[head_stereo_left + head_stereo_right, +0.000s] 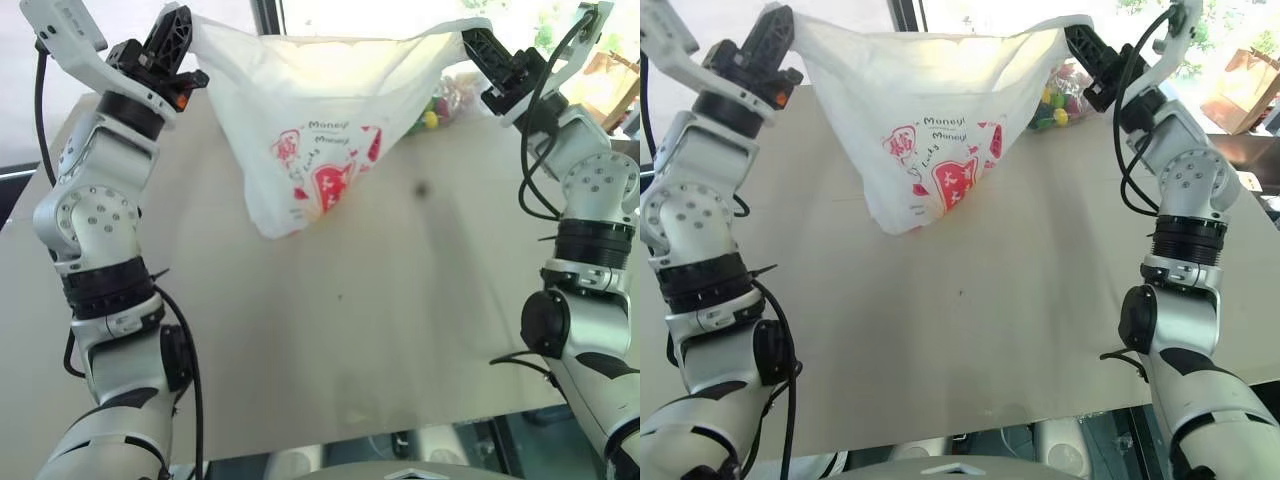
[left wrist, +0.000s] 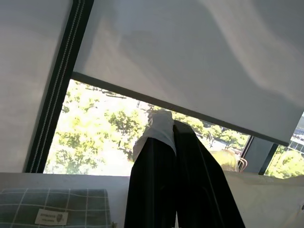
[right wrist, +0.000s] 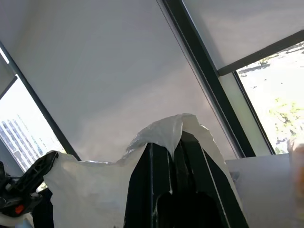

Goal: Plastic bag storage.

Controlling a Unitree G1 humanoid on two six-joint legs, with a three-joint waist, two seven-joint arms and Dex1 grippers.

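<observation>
The plastic bag (image 1: 310, 130) hangs in the air above the far part of the tabletop (image 1: 380, 330), stretched between the 2 grippers. The left gripper (image 1: 178, 35) is clenched on the bag's top edge at the left end; in the left wrist view its 2 black fingers (image 2: 156, 180) stand pressed together with a fold of white film (image 2: 161, 128) pinched between their tips. The right gripper (image 1: 475, 45) is clenched on the top edge at the right end; in the right wrist view white plastic drapes over and between its fingers (image 3: 156, 180), and the left gripper (image 3: 21, 187) shows at the far end of the taut film. The upper rim of the bag sags slightly between the 2 grip points, and the body tapers down to a rounded lowest corner (image 1: 275, 222) that sits close over the tabletop; whether it touches the surface cannot be told. The red printed characters and logos (image 1: 330, 170) face the camera, with the word "Money" legible. Behind the bag, near the far right edge of the tabletop, lies a small clear bag of colourful sweets (image 1: 1060, 100), partly hidden by the hanging film. The near half of the tabletop is bare pale wood.
</observation>
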